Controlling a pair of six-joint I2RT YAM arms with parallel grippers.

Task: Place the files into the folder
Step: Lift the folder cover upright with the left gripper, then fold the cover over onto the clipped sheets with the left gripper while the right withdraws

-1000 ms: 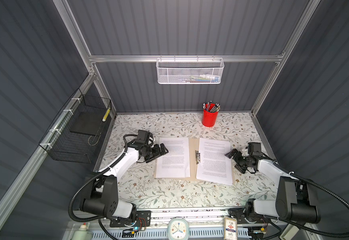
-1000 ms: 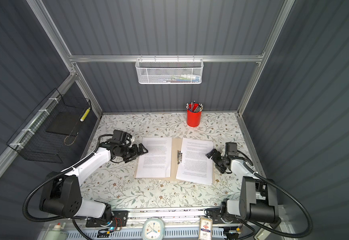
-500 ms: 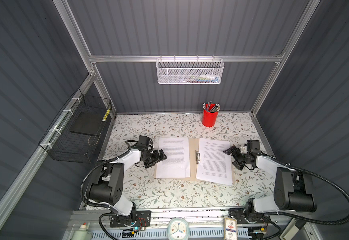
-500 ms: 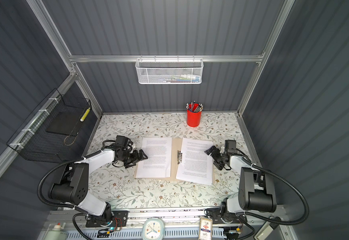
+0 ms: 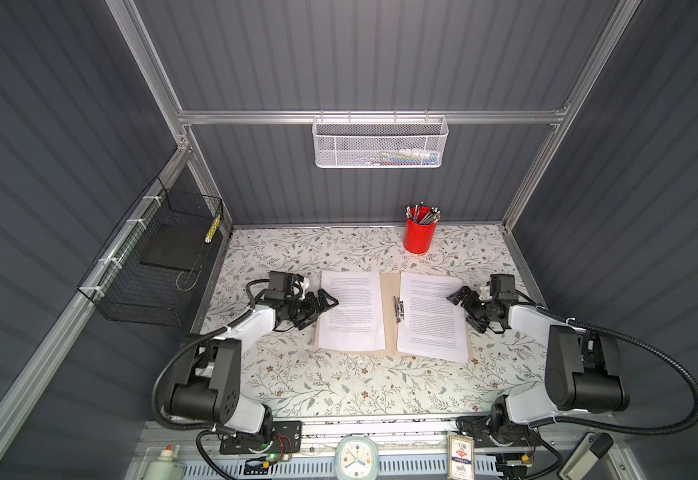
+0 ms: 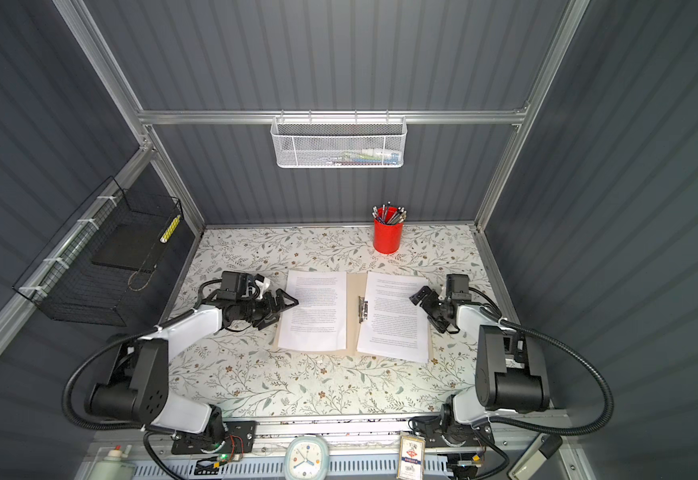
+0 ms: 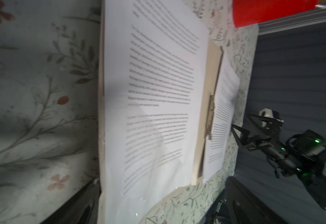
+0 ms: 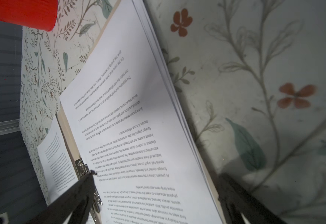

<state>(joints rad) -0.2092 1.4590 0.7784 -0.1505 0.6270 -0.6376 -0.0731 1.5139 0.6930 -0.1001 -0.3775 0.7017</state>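
Floral bench [image 5: 351, 386], folder [image 5: 389, 307] lying open with paper stacks on both halves. Left gripper [image 5: 325, 305] is still at its stack's edge, spread; right gripper [image 5: 461, 305] too, spread, so both flank the sheets.

In the left wrist view the printed lines on the left stack of files [image 7: 154, 100] are blurred beyond reading, and the red pen cup [image 7: 270, 9] at one o'clock is cut off by the picture's edge. The folder [image 5: 389, 307] lies mostly hidden under both paper stacks in both top views, with only its middle strip and thin margins showing. The contents of the white mesh basket [image 5: 380, 143] at twelve o'clock are too small to name, and in the right wrist view the right gripper [image 8: 158, 203] is cropped to two dark fingers at six o'clock.
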